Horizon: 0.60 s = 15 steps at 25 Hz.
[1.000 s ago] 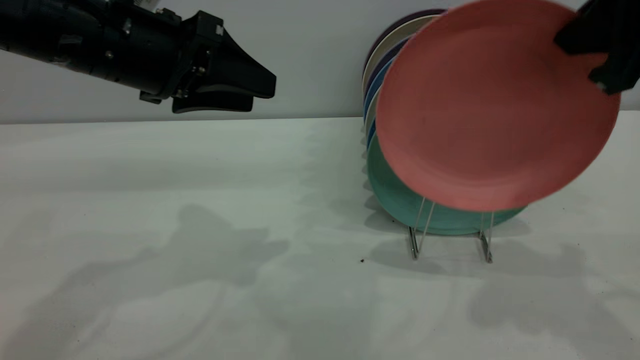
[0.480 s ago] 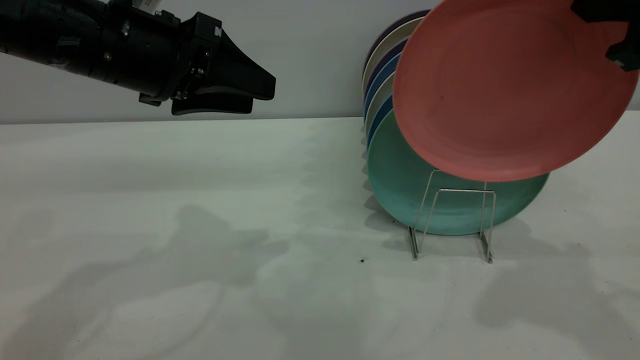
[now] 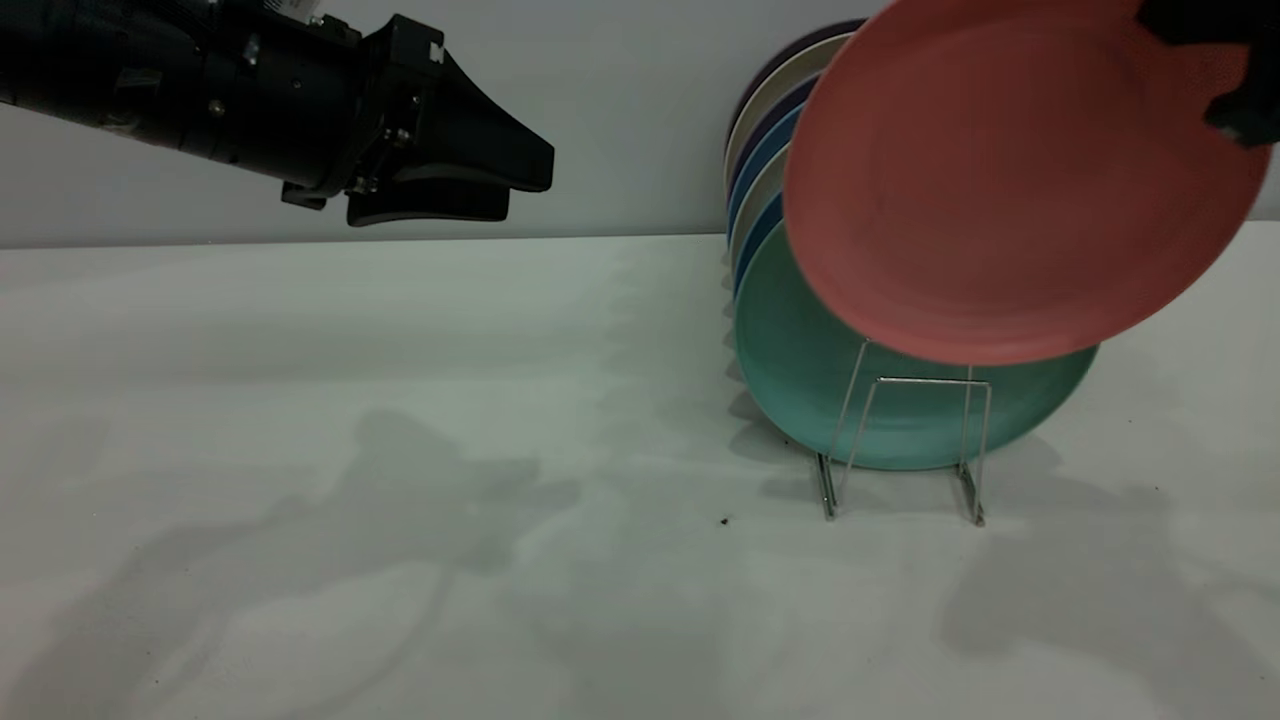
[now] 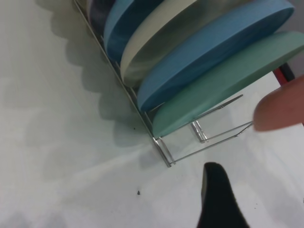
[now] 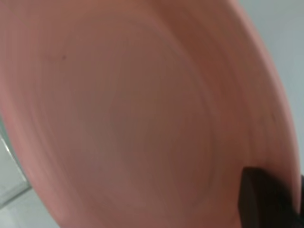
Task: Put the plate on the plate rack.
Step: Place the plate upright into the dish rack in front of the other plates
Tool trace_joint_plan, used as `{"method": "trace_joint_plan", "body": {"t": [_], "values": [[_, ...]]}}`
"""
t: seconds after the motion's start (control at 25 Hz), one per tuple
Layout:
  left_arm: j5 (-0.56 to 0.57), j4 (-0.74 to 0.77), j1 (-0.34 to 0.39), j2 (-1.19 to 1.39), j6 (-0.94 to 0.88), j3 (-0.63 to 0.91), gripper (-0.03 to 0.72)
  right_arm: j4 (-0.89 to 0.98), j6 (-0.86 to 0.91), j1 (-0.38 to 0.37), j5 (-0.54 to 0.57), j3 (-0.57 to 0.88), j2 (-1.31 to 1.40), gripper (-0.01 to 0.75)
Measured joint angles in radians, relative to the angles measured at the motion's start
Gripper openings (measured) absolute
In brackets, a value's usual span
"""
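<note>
At the upper right of the exterior view, your right gripper pinches the top edge of the plate, holding the salmon-pink disc in the air, tilted, with its face toward the camera. Only the dark tips of the gripper show there; the right wrist view shows one black finger clamped on the rim, with the plate filling nearly all of that picture.

The plate's lower edge hangs just above the plate rack, over the two front wire loops, which stand bare of any plate. You see that edge overlap the upper part of the mint-green plate, which stands in the slot behind those loops. Whether pink rim and green face touch, the views do not settle. Behind the green plate, blue, cream and dark plates stand packed on edge toward the wall.

Your left gripper hovers high at the far left, well apart from the rack, its fingers partly open and empty. Between it and the rack, the white table lies open, save for one dark speck near the rack's front foot.
</note>
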Motion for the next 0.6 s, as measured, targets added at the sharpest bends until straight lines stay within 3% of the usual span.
{"method": "trace_joint_plan", "body": {"t": [0.4,0.6], "values": [[0.003,-0.002,0.000,0.000,0.001,0.000,0.458,0.001,-0.053,0.028,-0.072,-0.039,0.053,0.019],[0.003,-0.002,0.000,0.000,0.001,0.000,0.458,0.012,-0.069,0.028,-0.058,-0.073,0.058,0.019]]}}
